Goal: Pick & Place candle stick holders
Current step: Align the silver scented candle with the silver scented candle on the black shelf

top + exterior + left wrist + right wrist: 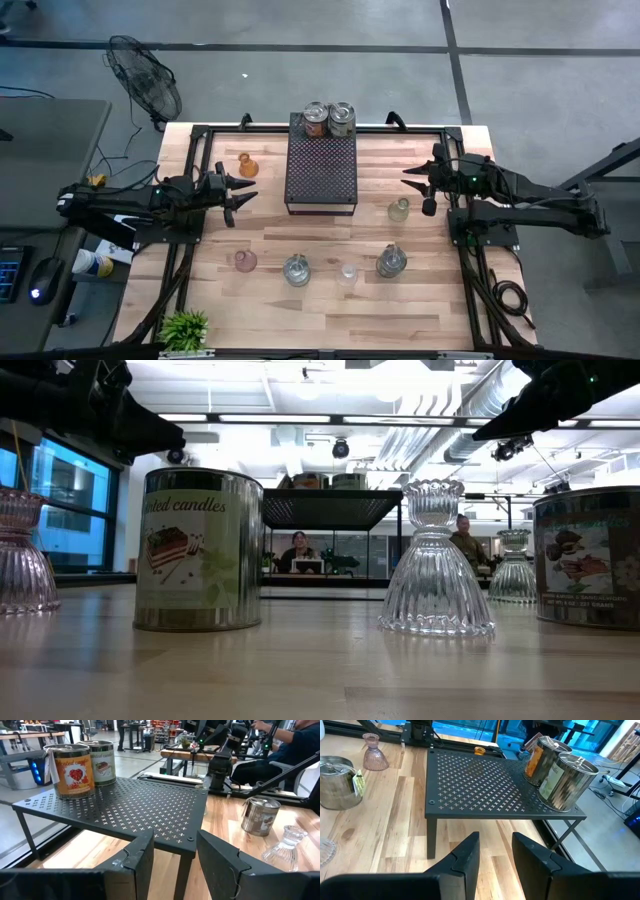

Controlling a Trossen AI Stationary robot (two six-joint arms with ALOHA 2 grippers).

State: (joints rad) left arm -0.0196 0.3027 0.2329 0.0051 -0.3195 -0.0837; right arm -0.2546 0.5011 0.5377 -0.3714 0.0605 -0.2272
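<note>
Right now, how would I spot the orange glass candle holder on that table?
Find the black perforated tray standing in the middle of the far side of the wooden table. Look beside it, toward the left arm: the small amber-orange candle holder stands alone there. Every other holder sits along the near side or beyond the tray, and none is orange.

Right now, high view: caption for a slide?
Both arms wait beside the black tray, two tins on it, glass holders scattered.
</note>
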